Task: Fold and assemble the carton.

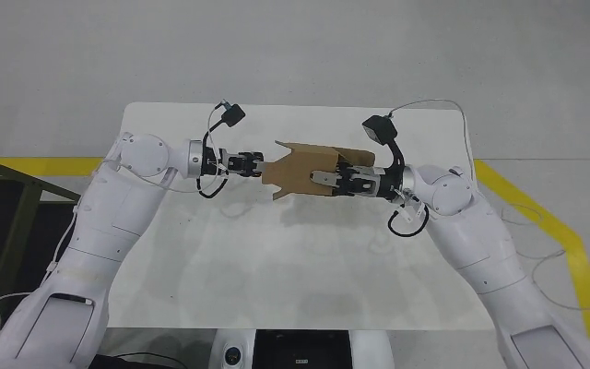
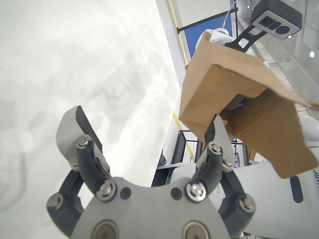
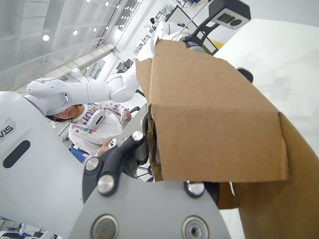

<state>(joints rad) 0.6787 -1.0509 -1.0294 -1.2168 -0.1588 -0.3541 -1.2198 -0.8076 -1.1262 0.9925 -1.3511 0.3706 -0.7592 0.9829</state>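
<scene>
**Colleague:** How do your jaws stand?

**Me:** My right jaws are clamped on one wall of the brown cardboard carton [image 1: 297, 171]. One finger [image 1: 323, 175] lies along the outside of the panel. I judge the other is inside, since a dark part shows within the open end in my left wrist view. My left jaws are spread wide and hold nothing. One ribbed pad [image 2: 208, 133] sits at the carton's near corner, touching it or just short, I cannot tell which. The other pad [image 2: 88, 125] stands free.

**Colleague:** Why hold it that way?

**Me:** The carton hangs in the air between my two arms, above the middle of the white surface [image 1: 230, 267] and not resting on it. Held up like this, its flaps are free on every side. I judge the right grip to be the anchor, so the left can press or pinch a flap without the box sliding off.

**Colleague:** How far along are you?

**Me:** Partway, I think. The body looks squared up, but the flaps stick out unfolded. The thin board could buckle if I push off the crease.
</scene>
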